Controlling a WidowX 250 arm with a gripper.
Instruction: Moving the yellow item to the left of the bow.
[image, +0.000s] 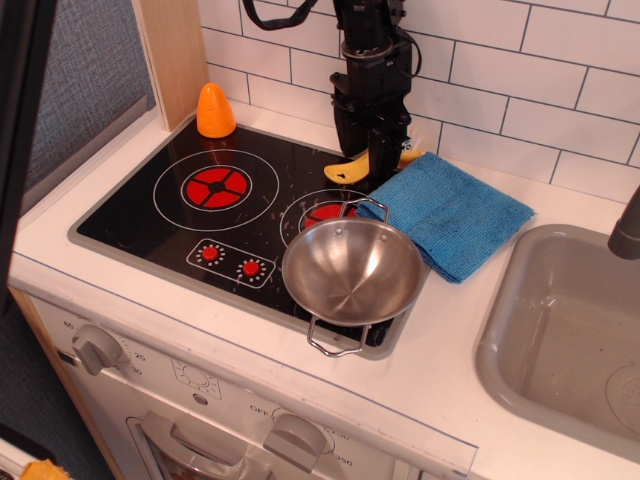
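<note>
Nearest, the steel bowl (351, 270) sits on the right front of the black cooktop (150, 225), its wire handles pointing near and far. Just right and beyond it lies a folded blue cloth (450, 213). Farther back, at the cloth's left corner, the yellow brush (352, 169) lies on the stove's far edge, the gripper (374, 165) down over its middle, jaws pinching it. An orange cone (215, 110) stands far left.
</note>
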